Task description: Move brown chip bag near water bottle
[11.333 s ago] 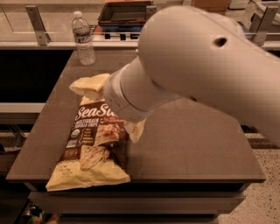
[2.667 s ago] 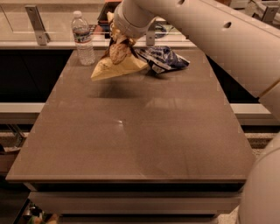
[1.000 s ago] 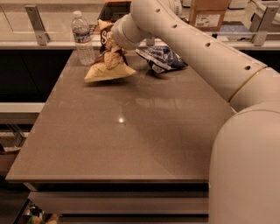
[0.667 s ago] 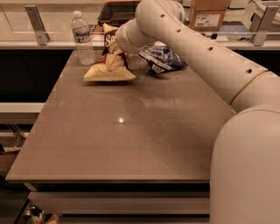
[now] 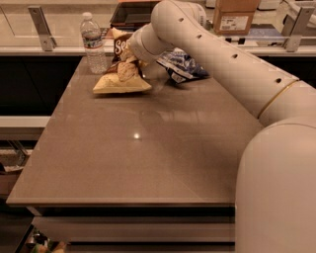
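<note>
The brown chip bag (image 5: 121,75) stands tilted at the table's far left. Its cream lower end rests on the tabletop and its dark upper end with white lettering leans back. The water bottle (image 5: 93,43) stands upright just left of the bag, a small gap apart. My gripper (image 5: 133,55) is at the bag's upper right side, mostly hidden behind my wrist and the bag. My white arm reaches in from the right foreground across the table.
A blue-and-white snack bag (image 5: 181,67) lies right of the brown bag, under my arm. The brown table (image 5: 148,148) ends in a front edge near me. Behind it runs a counter with metal brackets, a dark tray (image 5: 129,14) and a cardboard box (image 5: 235,15).
The brown bag has moved back from near the table's front edge to rest on the table next to the bottle. Over the last second my wrist has shifted only slightly.
</note>
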You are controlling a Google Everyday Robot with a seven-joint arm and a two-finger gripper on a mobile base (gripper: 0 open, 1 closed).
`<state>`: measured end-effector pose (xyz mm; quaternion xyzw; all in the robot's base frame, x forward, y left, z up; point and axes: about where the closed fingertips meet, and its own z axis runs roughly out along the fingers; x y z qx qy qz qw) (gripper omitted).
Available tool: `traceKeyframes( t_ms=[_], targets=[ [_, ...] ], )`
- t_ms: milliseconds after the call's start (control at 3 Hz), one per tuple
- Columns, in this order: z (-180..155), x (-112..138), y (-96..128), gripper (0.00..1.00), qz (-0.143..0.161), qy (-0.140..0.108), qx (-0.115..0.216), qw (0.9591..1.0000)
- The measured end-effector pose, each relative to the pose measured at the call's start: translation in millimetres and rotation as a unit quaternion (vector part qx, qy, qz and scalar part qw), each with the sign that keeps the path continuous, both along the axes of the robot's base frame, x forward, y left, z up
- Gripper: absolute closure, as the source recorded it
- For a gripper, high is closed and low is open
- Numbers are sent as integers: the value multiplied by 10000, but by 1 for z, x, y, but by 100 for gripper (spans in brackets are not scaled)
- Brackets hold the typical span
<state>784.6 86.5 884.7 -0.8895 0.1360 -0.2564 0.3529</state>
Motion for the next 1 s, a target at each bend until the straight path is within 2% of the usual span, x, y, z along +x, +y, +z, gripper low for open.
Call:
traceKeyframes(
  t_ms=[333,667,1000],
  targets=[
    [-2,0,2,19,14,17,-3,10000],
    [-5,0,4,0,31,37,-7,10000],
    [-5,0,4,0,31,37,-7,10000]
  ],
)
